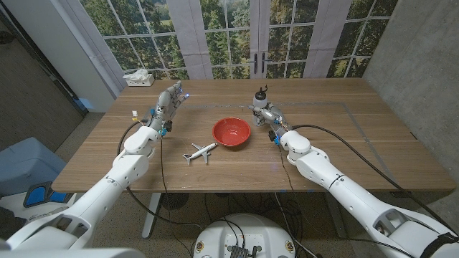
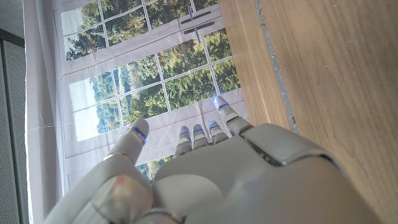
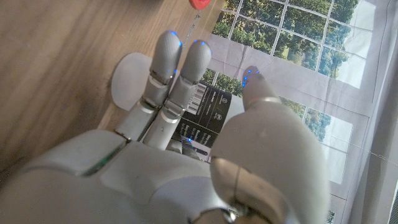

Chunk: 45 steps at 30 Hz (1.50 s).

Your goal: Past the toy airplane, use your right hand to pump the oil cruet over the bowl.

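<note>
A red bowl [image 1: 231,132] sits mid-table, with a white toy airplane [image 1: 199,151] just in front of it to the left. Right of the bowl, my right hand [image 1: 270,116] is around the oil cruet [image 1: 262,99], not yet closed on it, whose dark pump top rises above the fingers. The cruet is upright and beside the bowl, not above it. In the right wrist view, fingers [image 3: 177,68] and thumb are either side of the cruet's black label [image 3: 208,115], and the bowl's rim [image 3: 199,3] peeks in beyond. My left hand [image 1: 166,106] is at the table's left with fingers apart [image 2: 205,134], holding nothing.
A white tissue box [image 1: 138,77] stands at the far left corner. A small pale object [image 1: 134,112] sits near the left edge. Bare wood [image 1: 344,136] stretches right of my right arm, with a cable lying across it. Windows stand behind the table.
</note>
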### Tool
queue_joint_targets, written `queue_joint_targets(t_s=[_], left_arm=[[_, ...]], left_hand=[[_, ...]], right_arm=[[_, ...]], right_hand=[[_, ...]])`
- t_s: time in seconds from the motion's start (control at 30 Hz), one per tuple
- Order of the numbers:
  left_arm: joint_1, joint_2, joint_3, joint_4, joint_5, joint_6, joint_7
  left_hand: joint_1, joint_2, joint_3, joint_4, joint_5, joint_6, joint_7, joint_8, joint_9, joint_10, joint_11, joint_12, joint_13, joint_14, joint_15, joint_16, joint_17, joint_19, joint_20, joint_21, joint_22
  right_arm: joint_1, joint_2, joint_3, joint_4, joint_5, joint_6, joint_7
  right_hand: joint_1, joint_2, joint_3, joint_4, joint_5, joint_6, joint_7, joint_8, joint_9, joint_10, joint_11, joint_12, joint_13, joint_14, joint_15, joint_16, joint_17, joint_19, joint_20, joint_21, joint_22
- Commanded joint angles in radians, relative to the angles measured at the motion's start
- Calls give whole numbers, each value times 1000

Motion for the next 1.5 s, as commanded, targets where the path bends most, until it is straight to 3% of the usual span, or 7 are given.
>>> queue_joint_targets(t_s=[0.03,0.13,0.33,0.43,0.77,0.93,1.5], left_arm=[[-13,-4,7,8,4,9,-5],[-14,-4,9,9,4,10,-6],[-14,-4,9,9,4,10,-6],[-12,-2,8,6,4,10,-5],[-9,0,4,2,1,6,-6],[-10,-1,5,3,0,3,-12],[-12,-3,4,8,-3,-2,-20]], left_hand=[[-6,48,1,-2,5,10,-6,5,6,-7,-2,9,4,-6,-64,-2,3,11,-40,-3,5],[-6,46,1,-3,5,12,-7,5,6,-6,-2,9,4,-6,-64,-2,2,12,-39,-4,5],[-6,44,0,-4,5,13,-8,5,6,-6,-3,9,4,-5,-65,-2,2,13,-40,-6,6],[-6,43,0,-5,5,13,-10,5,6,-6,-4,9,4,-6,-65,-2,2,14,-40,-7,6],[-9,41,-2,-7,4,14,-10,5,6,-5,-5,10,4,-5,-66,-2,2,17,-39,-14,6],[-9,41,-2,-8,5,13,-11,4,6,-6,-6,9,4,-6,-66,-2,2,17,-38,-18,6],[-10,43,-1,-10,5,16,-18,4,6,-6,-6,9,4,-6,-66,-2,2,19,-36,-25,6]], right_arm=[[10,46,1,90,-9,89,-5],[9,74,11,138,4,165,9],[12,116,27,199,21,251,15],[13,121,29,200,21,245,5],[24,122,28,195,30,194,-2],[29,123,29,197,29,193,-4],[15,71,28,107,-50,150,-90]], right_hand=[[55,25,2,-4,2,130,-40,40,6,96,-18,28,7,25,0,38,70,11,-17,18,4],[98,61,22,-7,-11,264,-87,81,12,172,-29,45,11,28,-1,67,148,-1,-16,30,8],[164,122,62,-12,-16,495,-130,150,23,362,-29,83,19,18,-1,120,317,-44,-15,100,47],[177,147,77,-9,-15,565,-141,168,25,396,-37,84,21,14,-1,135,372,-64,-16,128,61],[208,177,108,-16,-16,639,-145,170,29,587,-44,150,74,-7,-1,191,494,-110,-17,193,86],[194,183,106,-6,-21,679,-132,180,31,611,-39,169,109,-21,-1,211,497,-116,-15,204,84],[226,195,125,-22,-21,694,-108,177,36,651,-18,201,185,-43,-2,257,497,-126,-20,210,84]])
